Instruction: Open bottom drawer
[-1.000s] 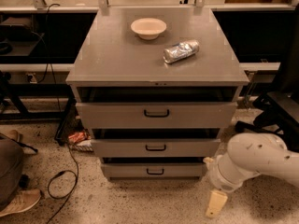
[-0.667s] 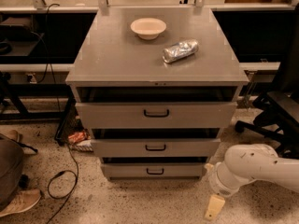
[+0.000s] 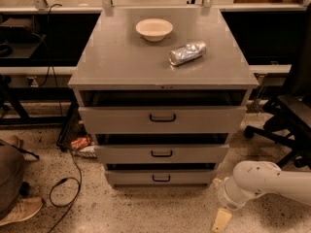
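We see a grey metal cabinet with three drawers stacked in its front. The bottom drawer [image 3: 160, 177] is the lowest and shallowest front, just above the speckled floor [image 3: 146, 212], with its black bar handle [image 3: 161, 178] at the middle of the panel. A dark gap runs above its front, as it does above the middle drawer [image 3: 194, 154] and the taller top drawer [image 3: 204, 119]; we cannot tell from here how far any of them stands out.

The white arm [image 3: 265, 178] comes in from the right edge at the bottom of the view. The gripper [image 3: 221, 220] hangs low over the floor, below and to the right of the bottom drawer's right corner, apart from the cabinet and well away from the handle. We see its tan fingers spread apart, so it is wide open; it holds nothing that we can see.

On the worktop [image 3: 121, 62] stand a pale bowl [image 3: 154, 29] towards the back and a crumpled silver packet [image 3: 187, 53] lying on its side nearer the right front. On the floor to the left lie a black cable [image 3: 62, 188], a shoe [image 3: 20, 210] and a small wrapper [image 3: 80, 142] beside the cabinet's corner. A dark office chair [image 3: 286, 115] stands at the right
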Controlling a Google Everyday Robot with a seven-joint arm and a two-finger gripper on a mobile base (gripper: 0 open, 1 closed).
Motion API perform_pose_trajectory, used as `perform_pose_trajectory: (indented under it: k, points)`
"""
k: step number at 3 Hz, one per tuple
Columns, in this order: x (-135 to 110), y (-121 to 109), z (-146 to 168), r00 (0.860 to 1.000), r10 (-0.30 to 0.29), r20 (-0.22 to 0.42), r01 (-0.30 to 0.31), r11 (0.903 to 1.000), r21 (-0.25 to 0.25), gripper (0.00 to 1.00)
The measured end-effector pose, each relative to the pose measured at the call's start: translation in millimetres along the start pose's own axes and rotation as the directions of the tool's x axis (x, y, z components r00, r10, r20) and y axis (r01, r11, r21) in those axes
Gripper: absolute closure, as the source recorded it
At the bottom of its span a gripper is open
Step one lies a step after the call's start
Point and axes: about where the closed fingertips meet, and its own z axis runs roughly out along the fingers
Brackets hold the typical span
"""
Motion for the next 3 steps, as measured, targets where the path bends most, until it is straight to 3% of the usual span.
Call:
perform_pose_trajectory:
  k: [1, 3]
  points:
    - [-4, -6, 24, 0.999, -0.025, 0.040, 0.026, 0.9996, -0.014, 0.00]
    - [-23, -31, 130, 0.972, -0.124, 0.200, 0.130, 0.9914, -0.017, 0.00]
